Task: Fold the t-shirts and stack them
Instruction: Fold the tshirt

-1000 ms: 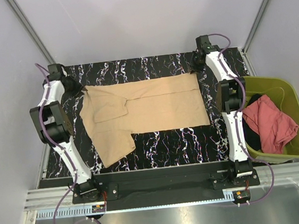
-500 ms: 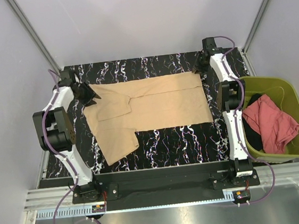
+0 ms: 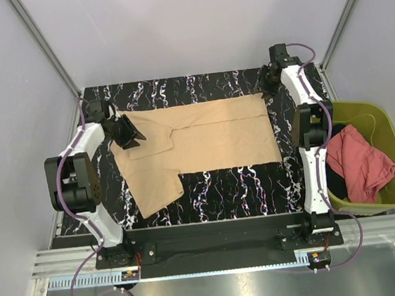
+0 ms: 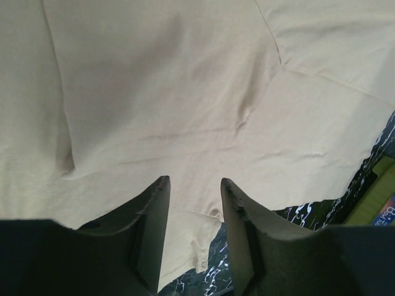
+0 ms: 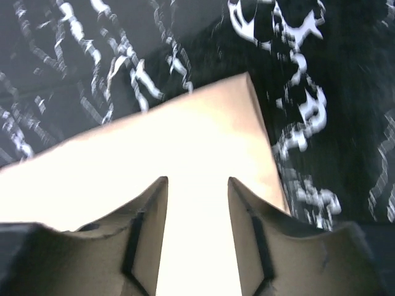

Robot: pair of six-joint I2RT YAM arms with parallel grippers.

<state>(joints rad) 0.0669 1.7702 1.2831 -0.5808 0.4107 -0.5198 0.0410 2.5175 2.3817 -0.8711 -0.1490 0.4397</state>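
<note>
The tan-beige t-shirt lies spread on the black marbled table, with one short sleeve folded over at the left and the other reaching toward the near left. My left gripper is open over the shirt's left end; in the left wrist view tan cloth fills the frame between its fingers. My right gripper is open above the shirt's far right corner, and in the right wrist view cloth shows between the fingers. The salmon-red t-shirt lies crumpled in the bin.
An olive-green plastic bin stands off the table's right edge and also holds a dark cloth. Grey walls and metal frame posts close in the back and sides. Bare table shows along the near edge.
My left gripper has moved right and nearer, staying over the shirt's left end. My right gripper has shifted slightly back and to the right. The shirt has slid a little to the right.
</note>
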